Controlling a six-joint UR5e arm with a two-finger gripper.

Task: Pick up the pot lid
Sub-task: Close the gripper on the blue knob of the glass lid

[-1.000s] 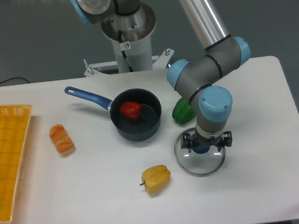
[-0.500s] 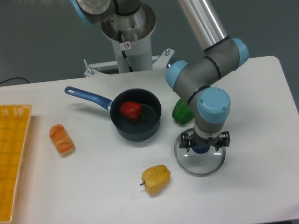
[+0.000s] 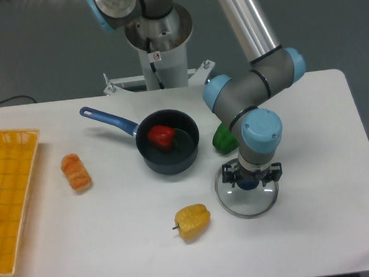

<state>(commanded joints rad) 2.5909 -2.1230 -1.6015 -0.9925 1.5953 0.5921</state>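
The gripper (image 3: 251, 172) reaches down from the upper right, over the back part of the glass pot lid (image 3: 247, 204). Its fingers are spread apart on the left and right of the lid's dark blue knob (image 3: 248, 183), and no contact with the knob is visible. The lid lies flat on the white table, with a thin grey rim. The gripper body covers part of its far edge. How high the fingertips are above the glass is hard to tell.
A black pan (image 3: 168, 162) with a blue handle holds a red item. A green pepper (image 3: 224, 139) sits behind the lid, close to the gripper. A yellow pepper (image 3: 192, 222) lies front left, an orange-brown item (image 3: 76, 173) farther left, and a yellow crate (image 3: 11, 201) at the left edge.
The gripper has shifted slightly to the left over the lid. The lid, pan and vegetables have stayed where they were.
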